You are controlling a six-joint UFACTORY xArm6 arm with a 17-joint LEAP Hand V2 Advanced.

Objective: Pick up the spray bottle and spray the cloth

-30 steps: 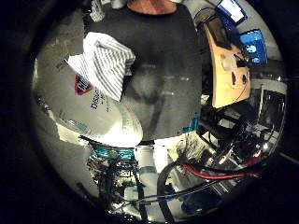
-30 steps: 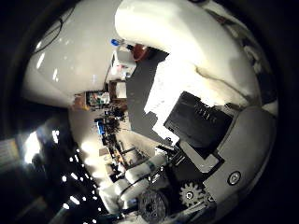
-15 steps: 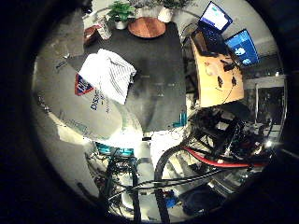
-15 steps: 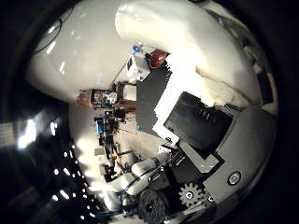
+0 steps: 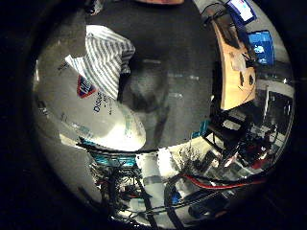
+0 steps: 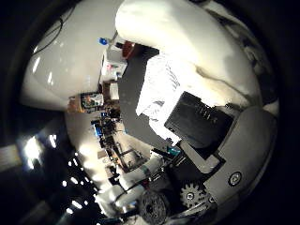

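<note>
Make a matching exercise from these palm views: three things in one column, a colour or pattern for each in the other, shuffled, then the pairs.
Things:
1. spray bottle
2. cloth
3. table

Colour or pattern:
A. dark, plain
B. white with a label
C. white with grey stripes

Pairs: 1-B, 2-C, 3-A

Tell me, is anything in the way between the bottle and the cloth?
Nothing visible is. The white bottle is close against the palm, and the striped cloth lies just past it on the dark table, with nothing between them.
</note>
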